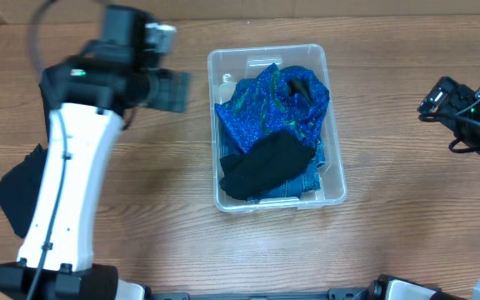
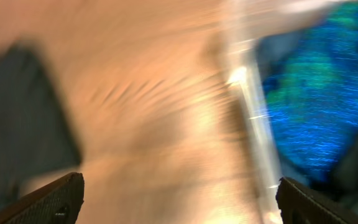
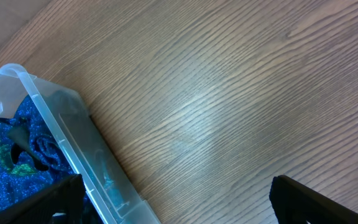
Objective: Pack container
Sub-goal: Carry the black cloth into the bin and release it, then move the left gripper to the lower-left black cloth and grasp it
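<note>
Left gripper (image 2: 179, 196) spread beside container (image 1: 227, 65); dark cloth (image 1: 19, 196) lies leftward.

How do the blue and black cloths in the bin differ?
The blue cloth is glittery with green patches; the black cloth is plain. The blue cloth fills the far end of the container; the black cloth lies over it nearer the front. Both lie crumpled inside.
</note>
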{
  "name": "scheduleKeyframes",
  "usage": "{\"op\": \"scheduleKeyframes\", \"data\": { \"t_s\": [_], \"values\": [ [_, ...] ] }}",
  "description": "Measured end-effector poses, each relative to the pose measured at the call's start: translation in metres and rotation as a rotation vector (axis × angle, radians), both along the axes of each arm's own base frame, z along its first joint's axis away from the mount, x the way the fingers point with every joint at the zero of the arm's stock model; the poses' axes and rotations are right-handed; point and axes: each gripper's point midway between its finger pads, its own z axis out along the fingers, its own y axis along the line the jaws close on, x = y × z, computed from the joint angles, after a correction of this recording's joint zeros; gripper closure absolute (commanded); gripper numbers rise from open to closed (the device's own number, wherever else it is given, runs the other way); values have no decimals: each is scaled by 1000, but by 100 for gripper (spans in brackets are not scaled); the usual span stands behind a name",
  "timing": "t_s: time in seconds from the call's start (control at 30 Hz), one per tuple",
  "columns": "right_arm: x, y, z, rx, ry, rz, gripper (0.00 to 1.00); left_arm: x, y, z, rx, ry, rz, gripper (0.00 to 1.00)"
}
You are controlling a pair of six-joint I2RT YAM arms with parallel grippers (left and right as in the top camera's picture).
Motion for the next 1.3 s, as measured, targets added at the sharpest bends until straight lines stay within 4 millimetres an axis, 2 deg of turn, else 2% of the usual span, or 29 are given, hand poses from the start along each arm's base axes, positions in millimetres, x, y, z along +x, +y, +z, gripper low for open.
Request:
{"op": "scheduleKeyframes", "data": {
  "t_s": [0.13,0.2,0.33,0.4,0.6,0.73,0.83,0.9,1.0,1.07,1.17,1.23,1.3],
  "values": [
    [0,0,0,0,1,-1,0,-9,71,-11,-38,71,279,0],
    [0,0,0,0,1,-1,0,-13,114,-12,-81,68,424,0],
    [0,0,0,0,0,-1,0,-26,164,-12,-163,63,577,0],
    [0,0,0,0,1,-1,0,-45,188,-16,-213,96,681,1],
    [0,0,0,-2,0,3,0,-81,225,-20,-262,109,851,0],
    [0,0,0,-3,1,3,0,-113,230,-15,-277,48,946,0],
    [0,0,0,-2,0,4,0,-144,233,-11,-269,-63,1042,0],
    [0,0,0,-3,0,4,0,-161,240,-16,-259,-117,1112,0],
    [0,0,-1,-3,1,6,0,-175,260,-41,-255,-163,1220,0],
    [0,0,-1,-4,2,6,0,-183,278,-76,-264,-133,1293,0],
    [0,0,-1,-3,3,6,0,-198,292,-129,-295,-14,1383,0],
    [0,0,-1,-3,2,6,0,-201,298,-141,-303,14,1404,0],
    [0,0,-1,-3,3,6,0,-204,312,-161,-307,45,1432,0]
  ]
}}
